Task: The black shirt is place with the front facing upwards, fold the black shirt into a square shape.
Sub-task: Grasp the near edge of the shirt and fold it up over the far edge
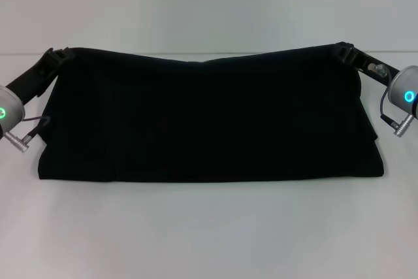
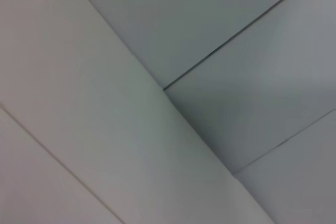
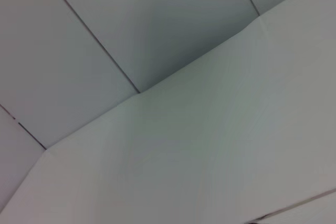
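Black shirt (image 1: 209,119) lies folded across the table (image 1: 209,233), left gripper (image 1: 60,53) & right gripper (image 1: 344,50) each pinching a far corner w/ fingers clamped; move both in sync, keep edge taut.

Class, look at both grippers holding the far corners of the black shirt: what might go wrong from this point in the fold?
1. The black shirt hangs between the left gripper and right gripper, and its top edge sags mid-span, so the fold may land creased or uneven.
2. Each gripper pinches only a corner; one slipping would drop that side and skew the fold.
3. Both wrist views show only pale panels, so only the head view shows the grips.
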